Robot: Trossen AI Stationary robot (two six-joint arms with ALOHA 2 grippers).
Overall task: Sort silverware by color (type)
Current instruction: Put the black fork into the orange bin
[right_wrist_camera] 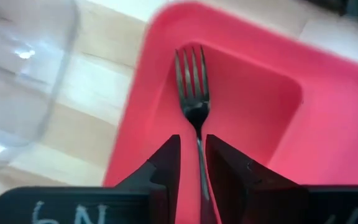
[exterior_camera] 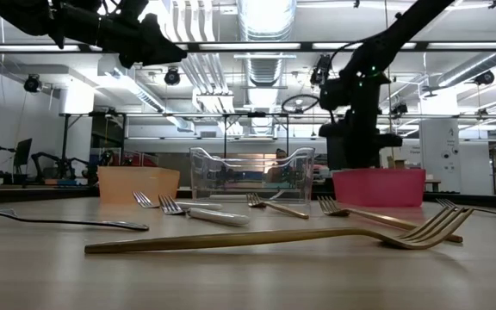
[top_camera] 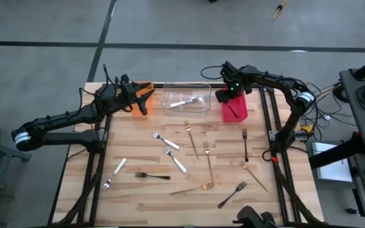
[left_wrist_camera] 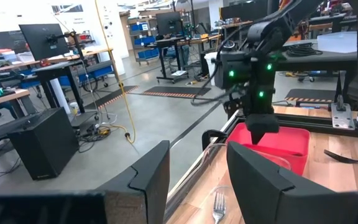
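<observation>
right hand (right_wrist_camera: pixel 192 163) over red bin (right_wrist_camera: pixel 328 118), on wooden table (top_camera: pixel 138 196).

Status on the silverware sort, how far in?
Early. Done: silver utensil in the clear bin. In hand: right gripper over the red bin, black fork between its fingers, seemingly mid-release. Left gripper hovers by the orange bin. Left: about a dozen pieces on the table.
</observation>
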